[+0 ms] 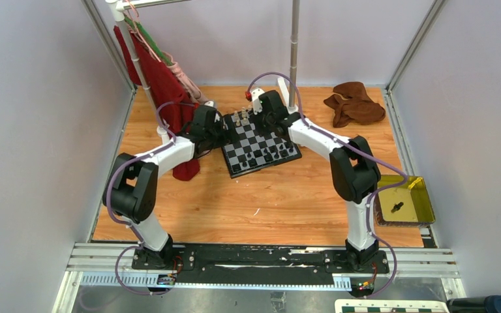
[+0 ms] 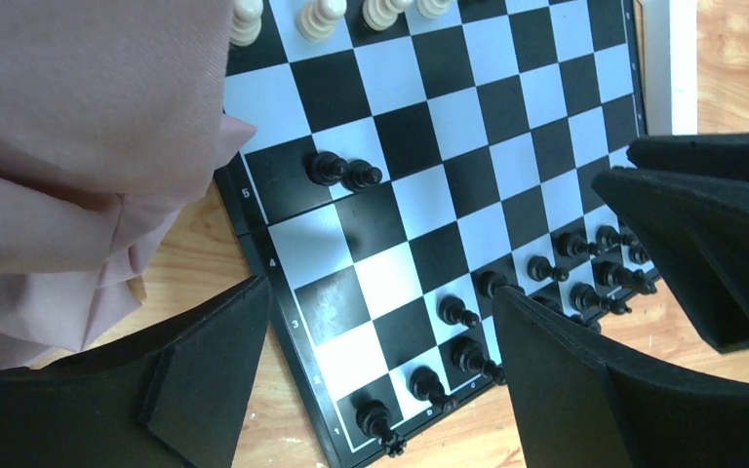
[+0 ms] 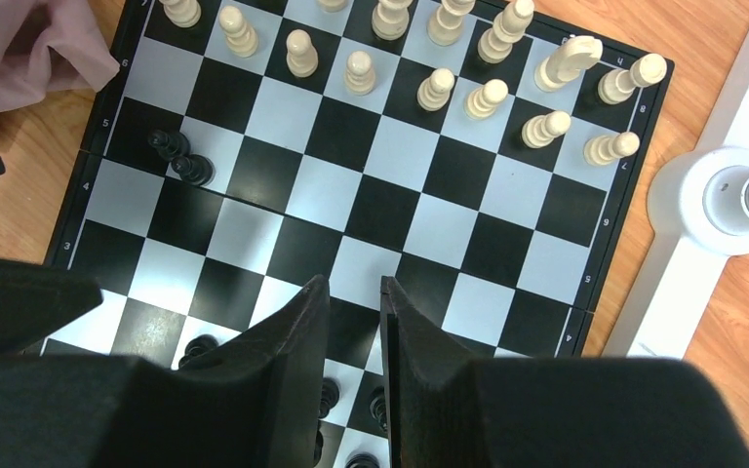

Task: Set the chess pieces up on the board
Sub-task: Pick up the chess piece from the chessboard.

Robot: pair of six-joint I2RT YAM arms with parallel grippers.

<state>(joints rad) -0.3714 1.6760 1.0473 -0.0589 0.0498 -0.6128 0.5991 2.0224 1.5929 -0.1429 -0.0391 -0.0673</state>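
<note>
Board (image 1: 261, 149) lies skewed on the far middle of the tabletop (image 1: 267, 208), cream pieces (image 1: 240, 119) at its far end and black pieces (image 1: 267, 156) at its near end.

Left wrist: left gripper (image 2: 380, 292) is released, fingers wide apart over the board's left edge with nothing between them. Two strays (image 2: 346, 173), both black, stand at the side edge. Pink cloth (image 2: 78, 146) hangs beside the board.

Right wrist: right gripper (image 3: 354, 288) is over the black rows with its fingers a narrow slit apart. It is not grasping anything.
</note>
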